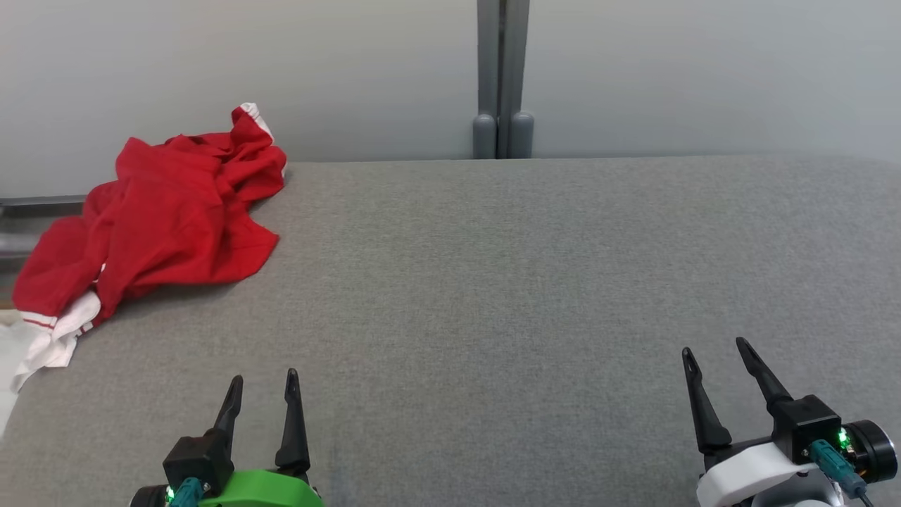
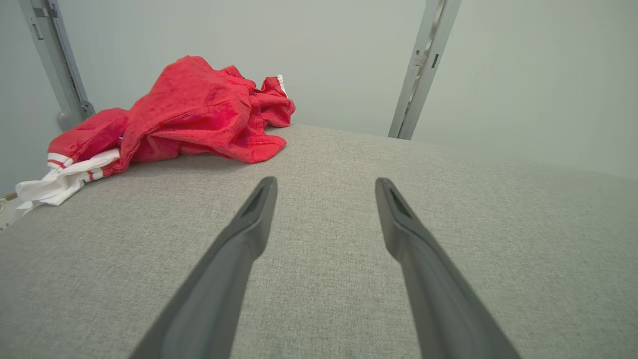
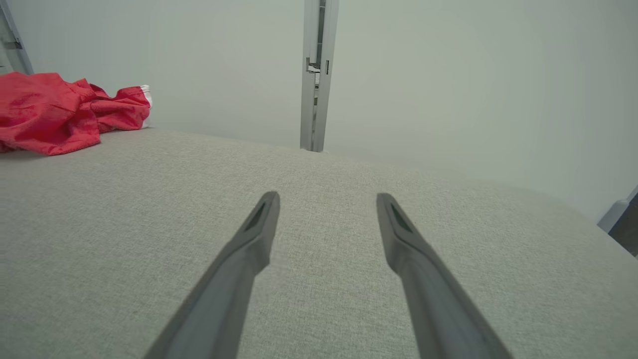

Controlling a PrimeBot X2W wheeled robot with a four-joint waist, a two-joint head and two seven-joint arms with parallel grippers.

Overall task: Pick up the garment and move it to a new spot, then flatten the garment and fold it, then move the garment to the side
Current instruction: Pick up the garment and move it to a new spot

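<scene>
Red garment [image 1: 169, 211] lies crumpled at the far left corner of the surface [image 1: 493, 282], overhanging the left edge. Left hand [image 1: 264, 380] and right hand [image 1: 712, 345] are released, empty, at the near edge.

A table [image 1: 535, 282] covered with grey cloth lies from near to far. Behind its far edge is a pale wall [image 1: 704, 70], with a grey post [image 1: 501, 77] in the middle.

Red garment [image 1: 169, 211] with white, seemingly red-striped trim; grey surface [image 1: 528, 317].
</scene>
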